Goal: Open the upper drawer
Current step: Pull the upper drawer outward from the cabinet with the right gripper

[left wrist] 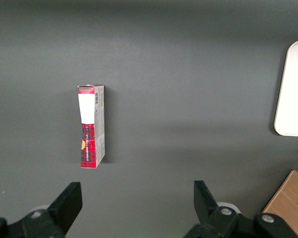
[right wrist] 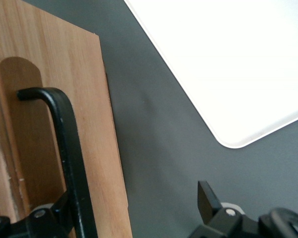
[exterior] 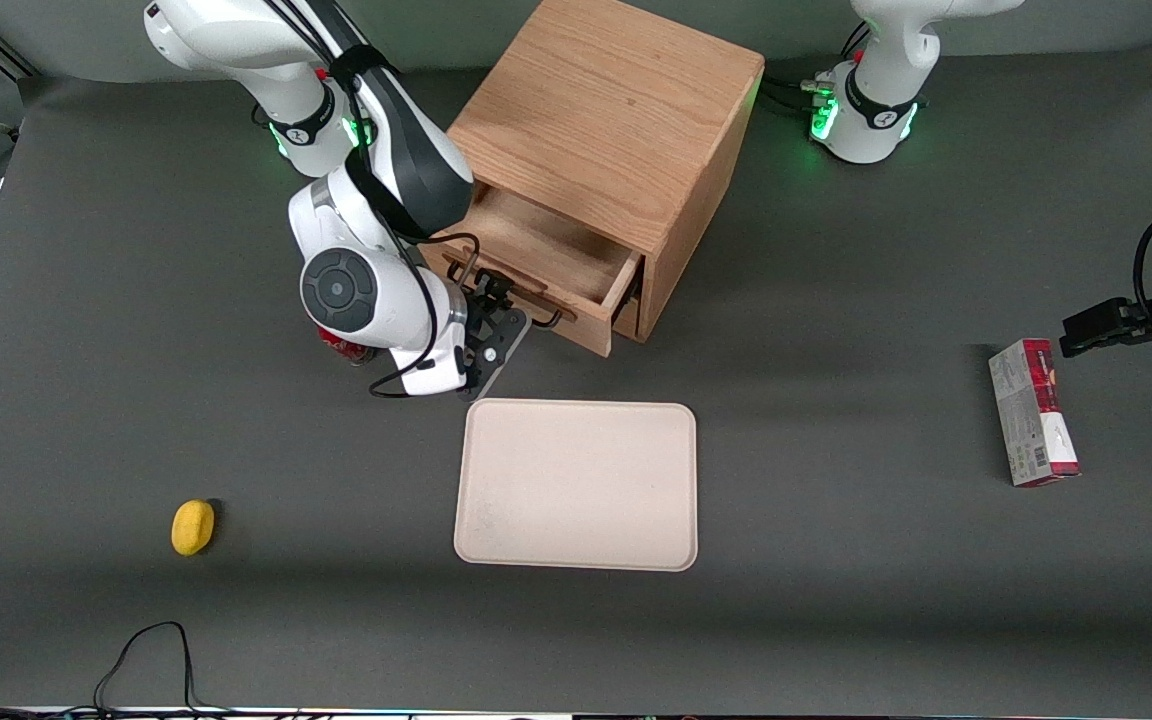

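- As I watched, the shallow light-oak upper drawer (exterior: 546, 265) stood partly pulled out of its boxy wooden cabinet (exterior: 616, 130).
- My gripper (right wrist: 134, 208) was released, its long thin black bar handle (right wrist: 69, 148) running lengthwise beside one finger, between the jaws.

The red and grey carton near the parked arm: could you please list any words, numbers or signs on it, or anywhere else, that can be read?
Red and grey cardboard carton: print and a barcode, too small to read.
Light-oak upper drawer, its black bar handle, cream tray, yellow lemon-like object: no text.
The gripper at the handle: no readable marking.
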You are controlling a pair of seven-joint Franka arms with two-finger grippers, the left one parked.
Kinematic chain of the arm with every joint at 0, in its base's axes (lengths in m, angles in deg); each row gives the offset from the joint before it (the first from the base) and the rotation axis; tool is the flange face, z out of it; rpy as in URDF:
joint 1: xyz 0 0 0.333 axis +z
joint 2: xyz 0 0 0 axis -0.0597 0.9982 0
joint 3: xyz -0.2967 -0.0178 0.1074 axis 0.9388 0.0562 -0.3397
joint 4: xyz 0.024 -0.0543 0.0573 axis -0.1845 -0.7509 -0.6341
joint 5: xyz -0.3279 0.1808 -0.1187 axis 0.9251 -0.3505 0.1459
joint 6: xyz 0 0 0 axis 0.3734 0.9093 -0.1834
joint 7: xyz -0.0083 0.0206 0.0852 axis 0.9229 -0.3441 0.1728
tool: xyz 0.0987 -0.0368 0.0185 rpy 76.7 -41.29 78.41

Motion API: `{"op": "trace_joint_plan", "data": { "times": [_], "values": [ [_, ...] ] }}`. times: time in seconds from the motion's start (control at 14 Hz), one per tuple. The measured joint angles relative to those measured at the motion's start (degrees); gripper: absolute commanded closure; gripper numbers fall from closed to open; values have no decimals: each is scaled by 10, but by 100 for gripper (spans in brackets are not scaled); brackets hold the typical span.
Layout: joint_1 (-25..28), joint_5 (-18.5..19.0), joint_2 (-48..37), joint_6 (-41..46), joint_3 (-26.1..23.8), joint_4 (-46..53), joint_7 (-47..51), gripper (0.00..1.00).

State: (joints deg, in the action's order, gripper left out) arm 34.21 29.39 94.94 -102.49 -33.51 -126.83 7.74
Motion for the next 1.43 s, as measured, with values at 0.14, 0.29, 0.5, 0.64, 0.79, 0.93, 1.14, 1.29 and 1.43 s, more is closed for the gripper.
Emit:
{"op": "trace_joint_plan", "data": {
  "times": [0.14,0.29,0.5,0.64,0.79,0.93,1.14,1.29,1.43],
  "values": [
    [-5,0,4,-1,0,7,-7,0],
    [-12,0,12,-2,0,17,-8,0],
    [-25,0,23,-2,0,32,-10,0],
    [-34,0,31,-2,0,44,-10,0],
    [-43,0,39,-2,1,56,-11,0],
    [-51,0,45,-2,1,64,-11,0],
    [-62,0,49,-3,1,71,-11,0],
    [-68,0,54,-2,1,80,-11,0],
    [-72,0,58,-2,1,87,-11,0]
  ]
}}
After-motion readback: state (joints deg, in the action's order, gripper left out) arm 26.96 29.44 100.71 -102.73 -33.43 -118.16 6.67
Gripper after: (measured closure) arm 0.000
